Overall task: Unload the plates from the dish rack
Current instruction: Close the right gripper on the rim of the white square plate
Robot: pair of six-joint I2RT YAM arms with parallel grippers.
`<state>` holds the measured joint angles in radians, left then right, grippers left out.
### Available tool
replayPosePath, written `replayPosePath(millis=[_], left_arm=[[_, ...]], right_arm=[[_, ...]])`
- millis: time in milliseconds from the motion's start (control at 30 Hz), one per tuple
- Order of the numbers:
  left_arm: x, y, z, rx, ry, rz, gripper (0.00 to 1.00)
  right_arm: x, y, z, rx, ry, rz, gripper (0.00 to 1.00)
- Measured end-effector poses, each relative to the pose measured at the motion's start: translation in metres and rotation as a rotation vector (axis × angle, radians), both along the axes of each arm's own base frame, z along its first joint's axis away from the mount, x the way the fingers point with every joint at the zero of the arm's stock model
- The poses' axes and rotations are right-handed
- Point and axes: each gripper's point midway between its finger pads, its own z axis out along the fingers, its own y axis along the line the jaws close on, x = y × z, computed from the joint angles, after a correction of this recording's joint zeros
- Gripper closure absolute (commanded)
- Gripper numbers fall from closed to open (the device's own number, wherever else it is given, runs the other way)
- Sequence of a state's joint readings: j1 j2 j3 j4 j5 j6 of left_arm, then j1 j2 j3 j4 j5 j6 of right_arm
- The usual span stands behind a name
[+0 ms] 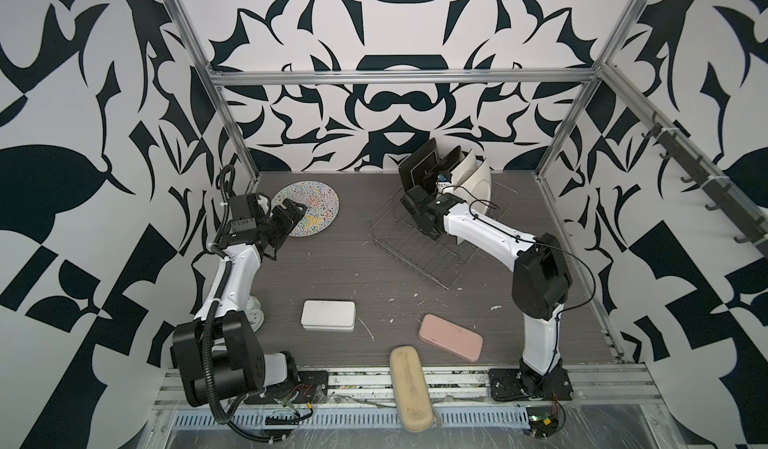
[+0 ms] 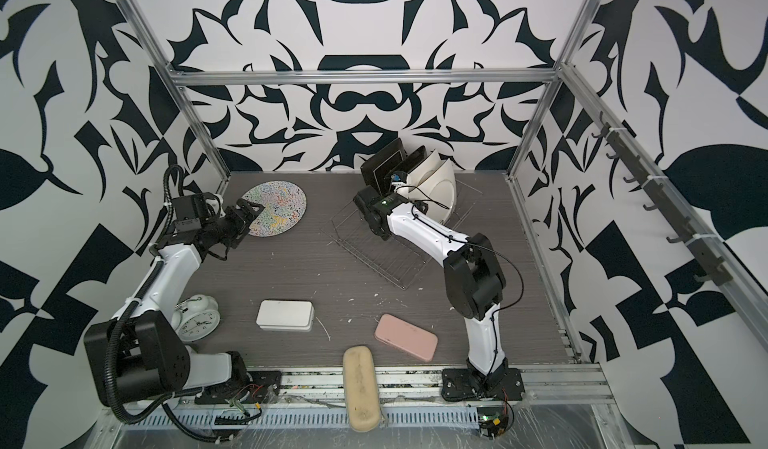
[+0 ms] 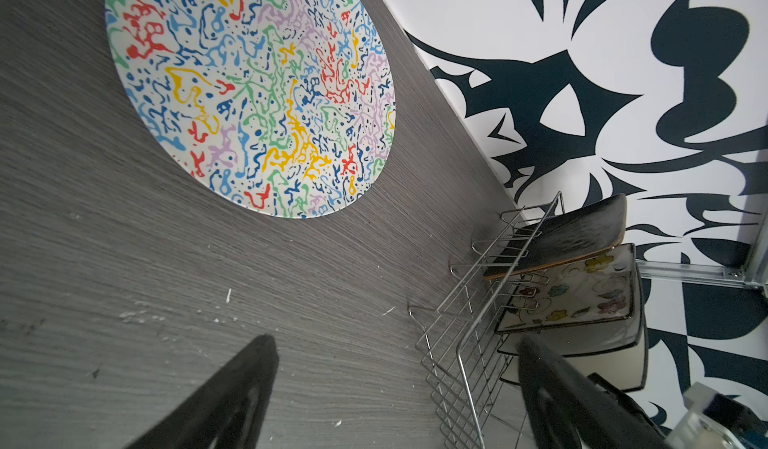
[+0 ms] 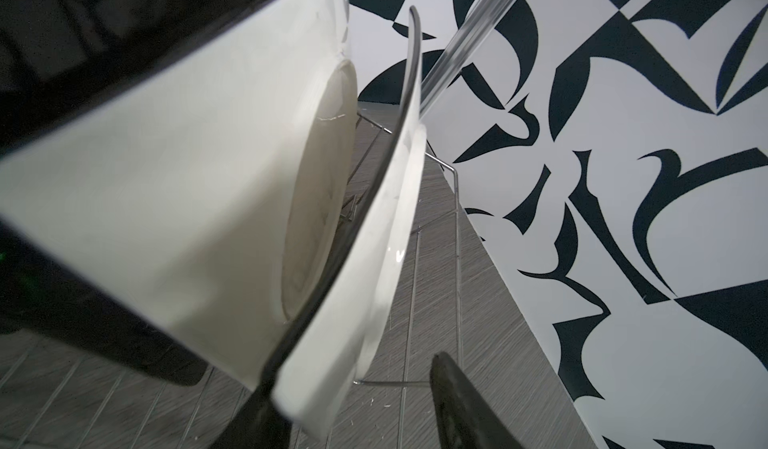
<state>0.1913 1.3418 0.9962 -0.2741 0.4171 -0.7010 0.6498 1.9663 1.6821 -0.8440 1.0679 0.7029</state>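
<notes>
The round squiggle plate (image 1: pixel 309 208) (image 3: pixel 249 94) lies flat on the table at far left. My left gripper (image 1: pixel 296 211) (image 3: pixel 397 341) hovers at its near edge, open and empty. The wire dish rack (image 1: pixel 419 251) (image 2: pixel 374 251) stands at the back right. It holds two black square plates (image 1: pixel 419 162) and two white-backed plates (image 1: pixel 478 181) on edge. The left wrist view shows the flowered plate (image 3: pixel 573 297). My right gripper (image 4: pixel 353 376) straddles the lower edge of the outer white-backed plate (image 4: pixel 353 301). A gap shows beside one finger (image 4: pixel 457 405).
A white tin (image 1: pixel 328 315), a pink case (image 1: pixel 450 337) and a beige case (image 1: pixel 410 386) lie along the front of the table. An alarm clock (image 2: pixel 197 316) stands by the left arm's base. The patterned back wall rises right behind the rack.
</notes>
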Motion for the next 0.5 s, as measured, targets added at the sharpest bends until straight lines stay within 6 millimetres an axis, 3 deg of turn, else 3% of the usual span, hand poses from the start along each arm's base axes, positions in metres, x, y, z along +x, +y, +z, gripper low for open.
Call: replayPosePath(millis=[333,500], left_arm=[[0.0,0.0,0.0,-0.002,0.0,0.0,0.06],[0.0,0.0,0.0,-0.002,0.0,0.0,0.06]], right_arm=[[0.008,-0.009,0.002,0.0,-0.05,-0.033,0.5],[0.007,-0.013,-0.016,-0.016,-0.055,-0.034,0.52]])
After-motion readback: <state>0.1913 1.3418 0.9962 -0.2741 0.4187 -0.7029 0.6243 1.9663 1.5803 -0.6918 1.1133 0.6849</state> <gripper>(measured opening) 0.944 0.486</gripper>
